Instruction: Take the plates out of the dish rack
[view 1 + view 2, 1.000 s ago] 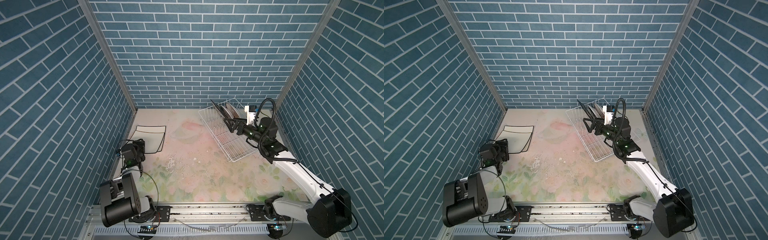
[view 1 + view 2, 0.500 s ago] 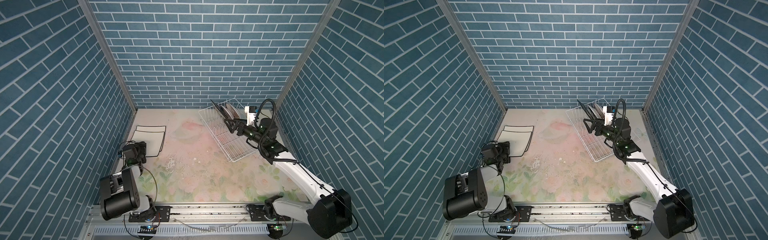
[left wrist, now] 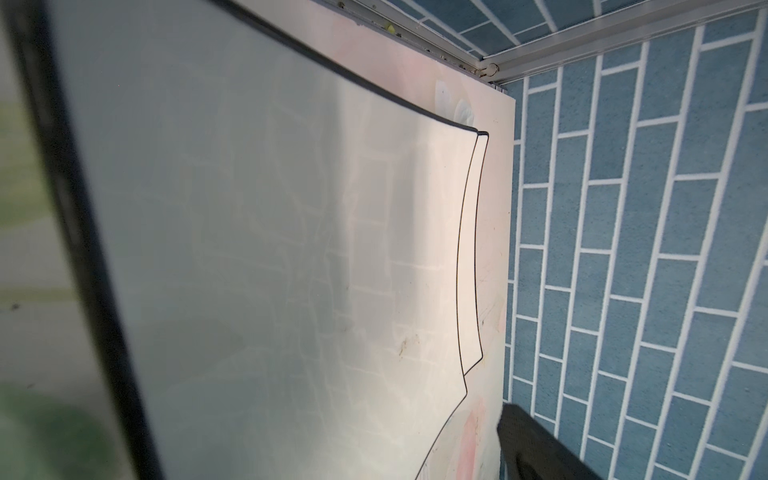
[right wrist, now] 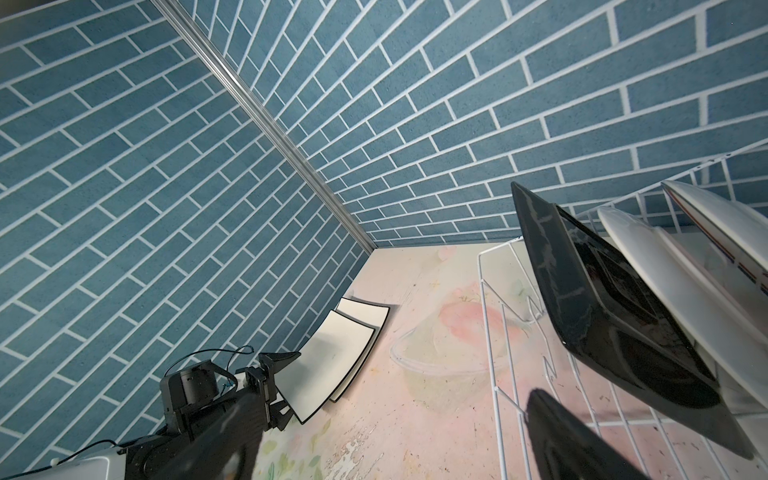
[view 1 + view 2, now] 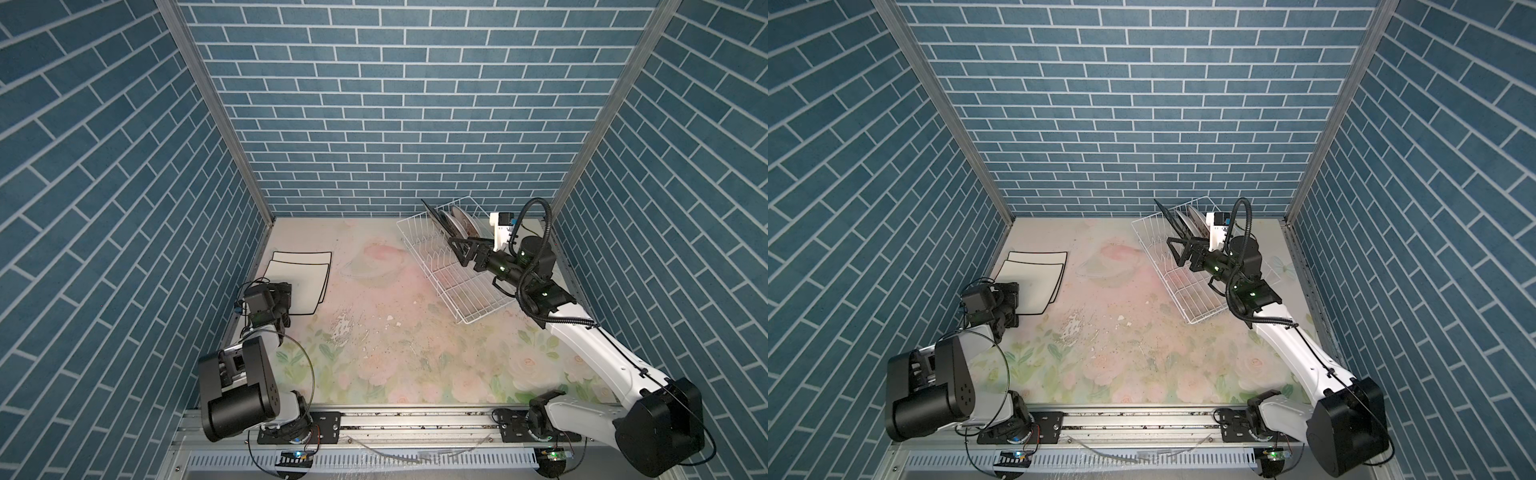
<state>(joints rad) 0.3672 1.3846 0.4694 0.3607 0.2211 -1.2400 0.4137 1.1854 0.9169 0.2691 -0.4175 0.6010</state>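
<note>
Though racked, plates (image 5: pixel 461 222) beside right end effector (image 5: pixel 459 251)

Pale floral tabletop (image 5: pixel 395 353) carries two stacked square black-rimmed white plates (image 5: pixel 300 277) and a white wire dish rack (image 5: pixel 451 286)

Found two white, black-rimmed square plates (image 5: pixel 301 286) stacked flat at the far left of the floral table (image 5: pixel 374 332), with the left gripper (image 5: pixel 286 305) at the upper one's near corner. Saw the dish rack (image 5: pixel 465 291) set askew at the far right (three plates (image 5: pixel 459 220) upright at its far end). Noted the right gripper (image 5: pixel 456 251) over the rack, jaws spread, just beside the dark-backed front plate (image 5: pixel 434 216).
</note>
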